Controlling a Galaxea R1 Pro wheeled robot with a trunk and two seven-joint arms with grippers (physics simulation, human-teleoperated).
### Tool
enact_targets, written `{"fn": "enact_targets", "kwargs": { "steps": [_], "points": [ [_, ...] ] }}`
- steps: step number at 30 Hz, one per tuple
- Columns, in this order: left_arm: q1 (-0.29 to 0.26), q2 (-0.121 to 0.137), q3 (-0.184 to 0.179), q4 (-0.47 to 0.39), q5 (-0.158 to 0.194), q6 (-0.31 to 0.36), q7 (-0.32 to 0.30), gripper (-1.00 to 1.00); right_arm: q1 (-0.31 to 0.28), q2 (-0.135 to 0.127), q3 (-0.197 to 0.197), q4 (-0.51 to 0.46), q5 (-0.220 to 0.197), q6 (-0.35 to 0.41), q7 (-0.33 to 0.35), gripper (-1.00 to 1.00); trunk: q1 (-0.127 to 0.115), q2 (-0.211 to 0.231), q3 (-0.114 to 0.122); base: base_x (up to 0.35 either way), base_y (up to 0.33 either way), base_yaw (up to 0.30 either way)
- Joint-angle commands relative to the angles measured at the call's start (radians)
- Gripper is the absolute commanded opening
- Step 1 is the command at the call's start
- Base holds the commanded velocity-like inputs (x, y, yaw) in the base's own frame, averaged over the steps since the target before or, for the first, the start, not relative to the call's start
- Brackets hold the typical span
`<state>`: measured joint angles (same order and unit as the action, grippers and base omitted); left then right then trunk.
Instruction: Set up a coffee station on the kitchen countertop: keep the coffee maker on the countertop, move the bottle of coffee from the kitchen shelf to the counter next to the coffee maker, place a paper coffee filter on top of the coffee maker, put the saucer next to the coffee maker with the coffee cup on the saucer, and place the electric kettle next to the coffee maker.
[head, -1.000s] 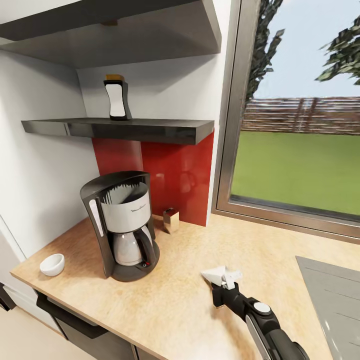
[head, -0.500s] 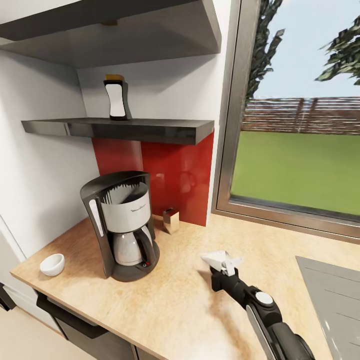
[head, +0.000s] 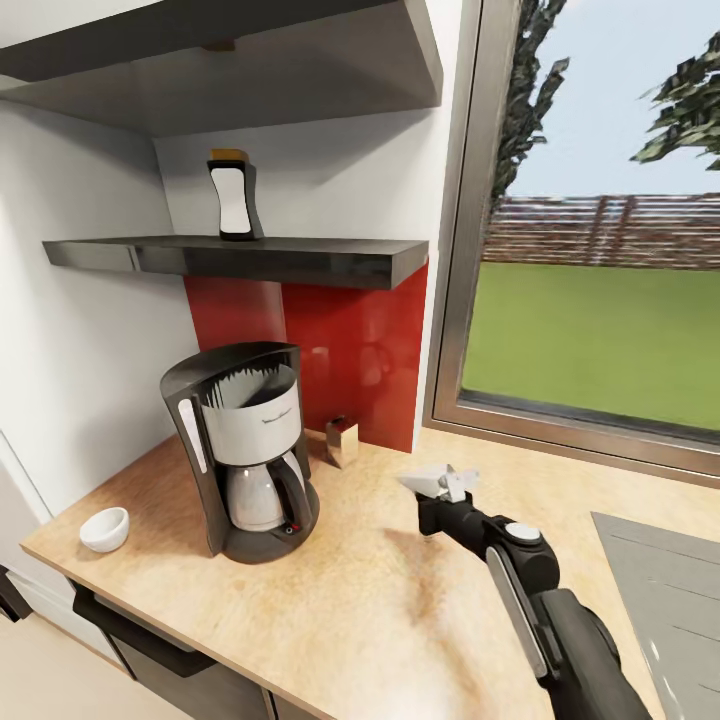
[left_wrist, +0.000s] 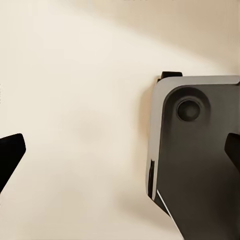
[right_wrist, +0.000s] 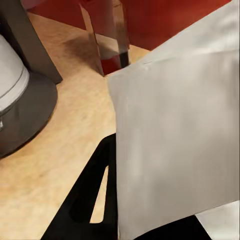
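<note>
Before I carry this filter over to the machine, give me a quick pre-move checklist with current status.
1. Paper coffee filter held in right gripper: ok; in the right wrist view it lies over one black finger.
2. Coffee maker upright on the countertop: ok.
3. Top of the coffee maker open to take the filter: cannot tell.
4. Path from gripper to machine free of things: ok.
5. Bottle of coffee on the kitchen shelf, out of the way: ok.

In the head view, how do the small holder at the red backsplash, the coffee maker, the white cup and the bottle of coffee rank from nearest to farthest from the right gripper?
From the right gripper:
1. Small holder, at the red backsplash.
2. Coffee maker, on the countertop, further left.
3. White cup, at the counter's left end.
4. Bottle of coffee, up on the kitchen shelf; 3 and 4 are hard to separate.
</note>
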<state>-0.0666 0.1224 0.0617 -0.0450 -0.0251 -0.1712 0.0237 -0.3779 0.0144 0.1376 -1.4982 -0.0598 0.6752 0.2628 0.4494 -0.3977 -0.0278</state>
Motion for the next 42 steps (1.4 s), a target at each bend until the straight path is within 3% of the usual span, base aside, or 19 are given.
{"fn": "enact_targets", "kwargs": {
  "steps": [1, 6, 11, 25, 42],
  "points": [
    [-0.001, 0.001, 0.006, 0.001, -0.003, -0.004, 0.001, 1.00, -0.010, 0.002, 0.000, -0.003, -0.008, 0.010, -0.004, -1.00, 0.001, -0.002, -0.002, 0.000, 0.000, 0.000],
    [-0.001, 0.000, 0.007, -0.003, -0.004, -0.006, 0.000, 1.00, -0.079, 0.004, 0.000, -0.012, -0.008, 0.026, -0.005, -1.00, 0.001, -0.002, -0.002, 0.000, 0.000, 0.000],
    [-0.003, 0.001, 0.008, -0.010, -0.004, -0.007, -0.001, 1.00, -0.097, 0.011, 0.002, -0.017, -0.010, 0.054, -0.004, -1.00, 0.001, -0.002, -0.002, -0.004, 0.000, -0.015],
    [-0.012, 0.004, 0.009, -0.016, -0.004, -0.009, 0.001, 1.00, -0.099, 0.039, -0.001, -0.018, -0.011, 0.058, -0.003, -1.00, 0.001, -0.002, -0.002, -0.209, 0.071, -0.031],
    [-0.013, 0.003, 0.009, -0.017, -0.002, -0.015, -0.001, 1.00, -0.099, 0.047, -0.004, -0.025, -0.009, 0.058, -0.003, -1.00, 0.001, -0.002, 0.008, -0.283, 0.216, -0.265]
  ]
}}
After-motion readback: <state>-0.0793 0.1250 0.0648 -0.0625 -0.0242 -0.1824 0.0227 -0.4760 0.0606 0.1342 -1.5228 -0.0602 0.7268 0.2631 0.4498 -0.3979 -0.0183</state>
